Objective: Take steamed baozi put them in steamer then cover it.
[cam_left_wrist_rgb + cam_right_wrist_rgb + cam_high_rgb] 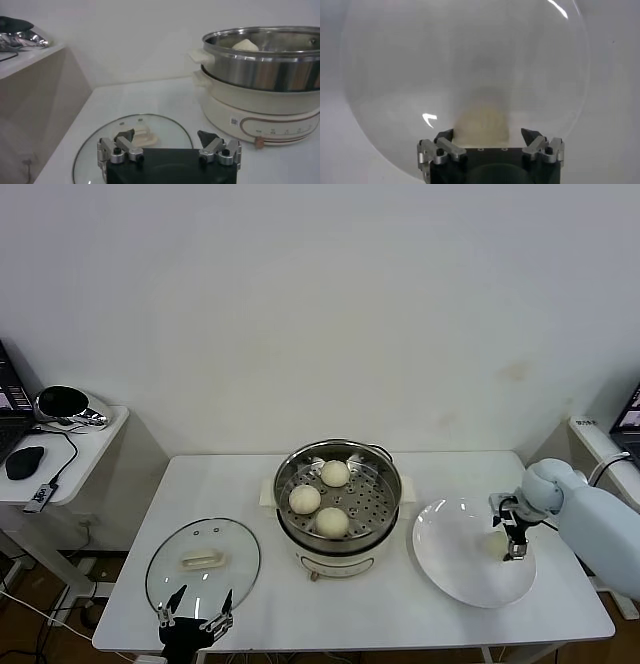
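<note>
- Looks like a lab / robot test room, not a real kitchen.
- Plain white wall [320, 304], bare, behind a plain white table [240, 484].
- Side desk [75, 454] at far left: laptop edge [8, 399], mouse [24, 462], trailing cables [62, 459].
- Second laptop [628, 419] on a shelf at far right.
- Loose cables on the floor [40, 609], near left.
</note>
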Robot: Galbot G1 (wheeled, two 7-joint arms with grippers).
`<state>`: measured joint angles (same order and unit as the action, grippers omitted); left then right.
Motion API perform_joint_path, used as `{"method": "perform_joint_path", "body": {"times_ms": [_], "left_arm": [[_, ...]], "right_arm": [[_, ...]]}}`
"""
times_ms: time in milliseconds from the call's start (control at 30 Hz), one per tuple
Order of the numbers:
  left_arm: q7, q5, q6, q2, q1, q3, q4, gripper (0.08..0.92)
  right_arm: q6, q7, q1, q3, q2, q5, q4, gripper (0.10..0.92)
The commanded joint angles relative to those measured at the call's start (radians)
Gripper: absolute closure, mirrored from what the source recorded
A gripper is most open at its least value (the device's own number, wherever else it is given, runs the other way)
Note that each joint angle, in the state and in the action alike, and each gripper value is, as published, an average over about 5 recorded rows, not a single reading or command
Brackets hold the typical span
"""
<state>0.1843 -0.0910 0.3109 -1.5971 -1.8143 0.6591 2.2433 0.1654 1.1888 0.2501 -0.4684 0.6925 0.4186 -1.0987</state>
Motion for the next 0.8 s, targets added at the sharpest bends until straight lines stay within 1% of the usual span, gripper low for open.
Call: {"method": "perform_joint_path", "body": {"times_ms": [33,200,367,467,567,700,800], "left_arm": [[0.0,-0.001,0.0,0.0,-0.001,-0.002,-0.001,0.177],[0.0,-0.001,0.0,0.0,-0.001,-0.002,0.0,0.177],[0.0,-0.001,0.0,0.0,0.0,-0.004,-0.001,0.177],[0.0,-0.002,0.0,0.0,0.004,-0.005,-0.002,0.177],[0.0,-0.002,0.0,0.001,0.011,-0.007,-0.002,0.177],[-0.001,-0.006,0.0,0.005,0.03,-0.005,-0.008,0.177],[-0.002,-0.007,0.0,0.009,0.042,-0.004,-0.009,0.177]], "right_arm": [[-0.003,0.004,0.003,0.001,0.006,0.001,0.017,0.235],[-0.002,0.002,0.003,0.002,0.002,-0.002,0.016,0.356],[0.004,-0.001,-0.003,0.003,-0.009,-0.017,0.004,0.422],[0.013,0.004,-0.019,0.0,-0.029,-0.038,-0.022,0.44],[0.029,0.014,-0.079,-0.045,-0.062,-0.094,-0.067,0.447],[0.057,0.043,-0.238,-0.178,-0.105,-0.192,-0.135,0.448],[0.079,0.073,-0.394,-0.272,-0.104,-0.26,-0.177,0.448]]}}
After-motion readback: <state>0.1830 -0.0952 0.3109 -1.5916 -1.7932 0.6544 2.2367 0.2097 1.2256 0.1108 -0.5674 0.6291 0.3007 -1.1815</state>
